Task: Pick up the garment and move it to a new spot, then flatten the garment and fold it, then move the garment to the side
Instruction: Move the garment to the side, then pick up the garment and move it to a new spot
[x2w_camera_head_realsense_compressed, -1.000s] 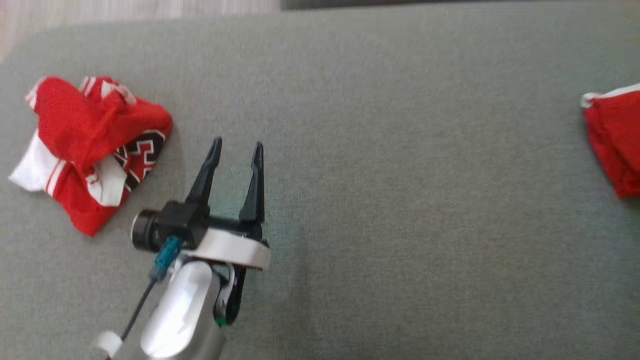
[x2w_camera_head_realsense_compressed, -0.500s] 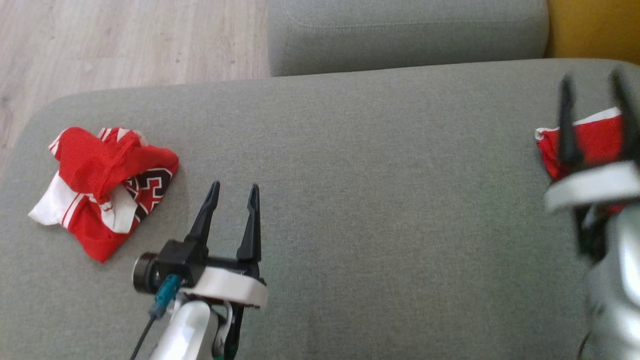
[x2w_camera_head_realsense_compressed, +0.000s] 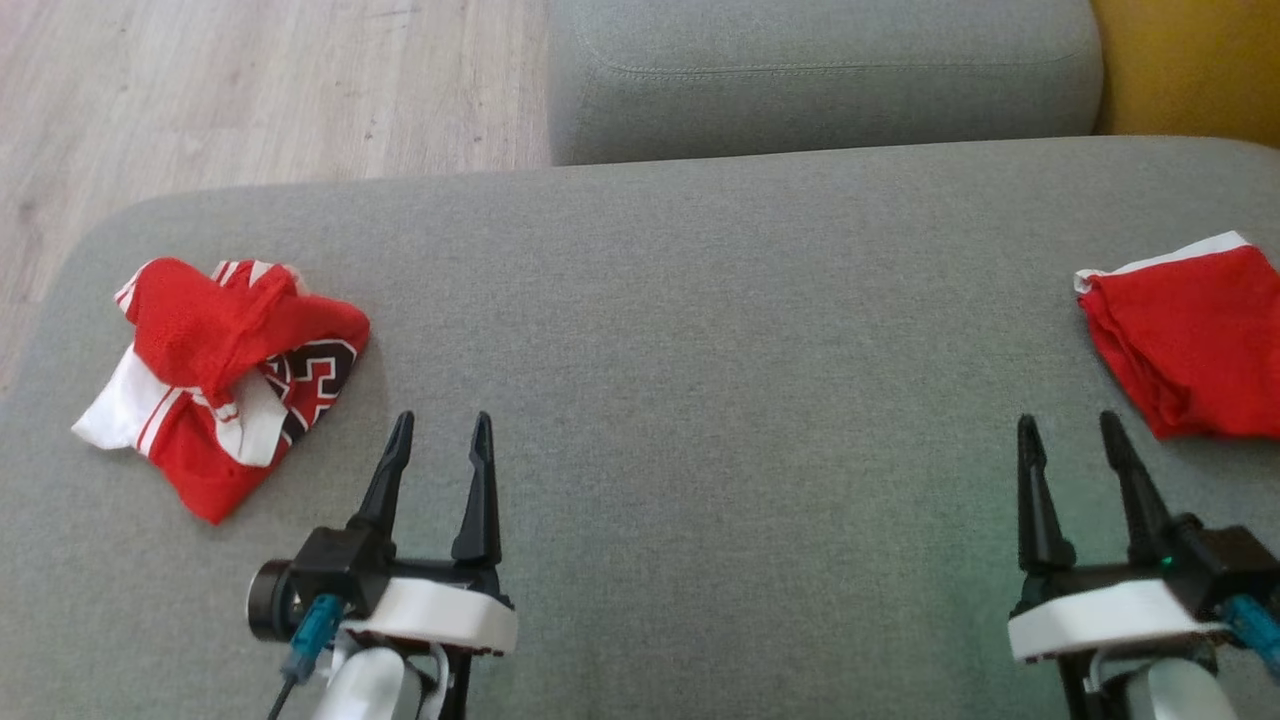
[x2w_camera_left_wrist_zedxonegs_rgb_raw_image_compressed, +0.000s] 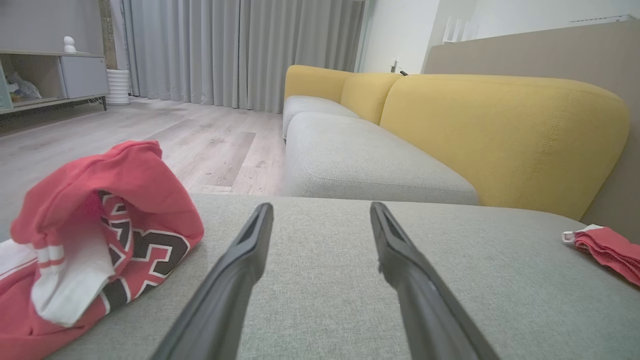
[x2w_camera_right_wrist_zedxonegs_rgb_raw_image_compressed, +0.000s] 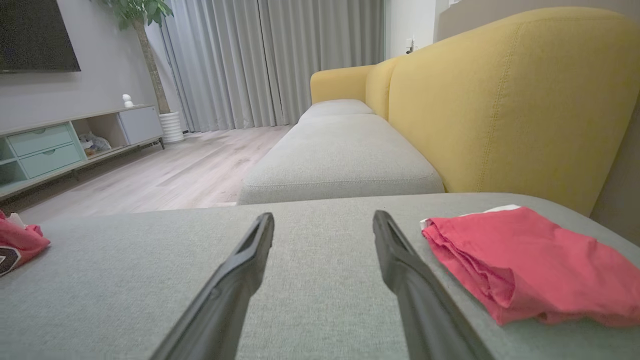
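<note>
My right tool (x2w_camera_head_realsense_compressed: 1066, 420), apart and empty, has drawn back from the folded garment (x2w_camera_head_realsense_compressed: 1190, 340) just beyond it; my left tool (x2w_camera_head_realsense_compressed: 442, 418), also apart, has the crumpled jersey (x2w_camera_head_realsense_compressed: 210, 370) to its left, likely next.

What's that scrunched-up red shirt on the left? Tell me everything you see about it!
The red jersey is a sporty top of thin, mesh-looking fabric, with white stripes and trim and dark, white-outlined print that looks like numbers. It is crumpled into a heap, one fold humped over the print. It lies near the left end of the gray sofa cushion, resting on that alone. The left gripper is open beside it, not touching.
</note>
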